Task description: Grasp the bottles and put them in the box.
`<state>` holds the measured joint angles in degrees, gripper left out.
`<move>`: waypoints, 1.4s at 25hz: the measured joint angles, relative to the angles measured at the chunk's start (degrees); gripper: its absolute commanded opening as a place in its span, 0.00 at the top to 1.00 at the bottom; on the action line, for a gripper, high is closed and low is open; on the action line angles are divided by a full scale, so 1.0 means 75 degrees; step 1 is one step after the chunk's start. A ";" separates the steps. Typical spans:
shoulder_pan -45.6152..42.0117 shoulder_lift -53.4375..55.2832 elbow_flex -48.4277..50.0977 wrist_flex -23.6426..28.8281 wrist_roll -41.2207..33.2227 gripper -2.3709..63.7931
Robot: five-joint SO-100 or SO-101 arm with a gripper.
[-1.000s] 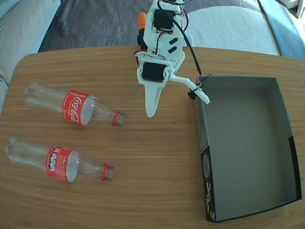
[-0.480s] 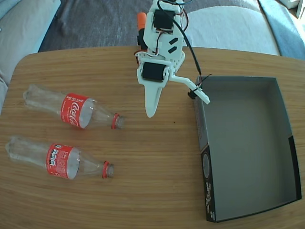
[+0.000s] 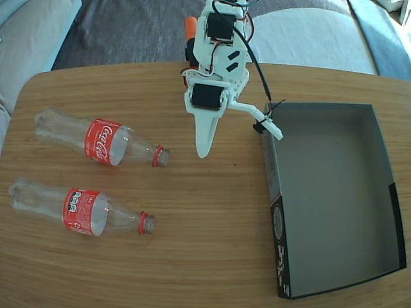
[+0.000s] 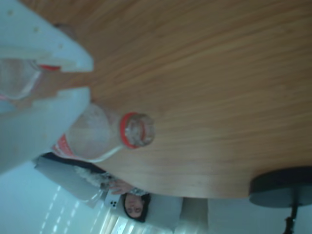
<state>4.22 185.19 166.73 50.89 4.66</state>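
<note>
Two bottles lie on their sides on the wooden table (image 3: 212, 250), both well left of the arm in the fixed view, necks pointing right, no caps. Upper bottle (image 3: 101, 142) sits nearer the arm; lower bottle (image 3: 79, 210) lies below it in the fixed view, and the two are apart, roughly parallel. The box (image 3: 334, 192) stands empty on the right side of the table, long axis running up-down in the fixed view.

Step in hand, as judged: reach for the first bottle. Upper bottle looks the easier target, its open mouth being near the fingertip. Best approach is probably to bring the jaws across the body at or near the red label, straddling it square to the long axis, since a clear round bottle will likely roll or skid if caught off-centre or by the tapered neck. Lower until the fingers bracket the widest part before closing.

Gripper (image 3: 237, 138): shut, holding nothing. The long fingers point down at the table. In the wrist view a bottle mouth (image 4: 138, 129) shows just beyond the pale fingers (image 4: 44, 44).
</note>
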 measured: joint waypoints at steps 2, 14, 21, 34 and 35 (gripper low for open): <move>0.0000 0.0000 0.0000 0.0000 0.0000 0.97; 0.0000 0.0000 0.0000 0.0000 0.0000 0.97; 0.0000 0.0000 0.0000 0.0000 0.0000 0.97; 0.0000 0.0000 -0.0012 0.0258 0.0000 0.97; 0.0000 0.0000 -0.0129 0.0398 0.0000 0.97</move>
<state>4.22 185.19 165.76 53.88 4.66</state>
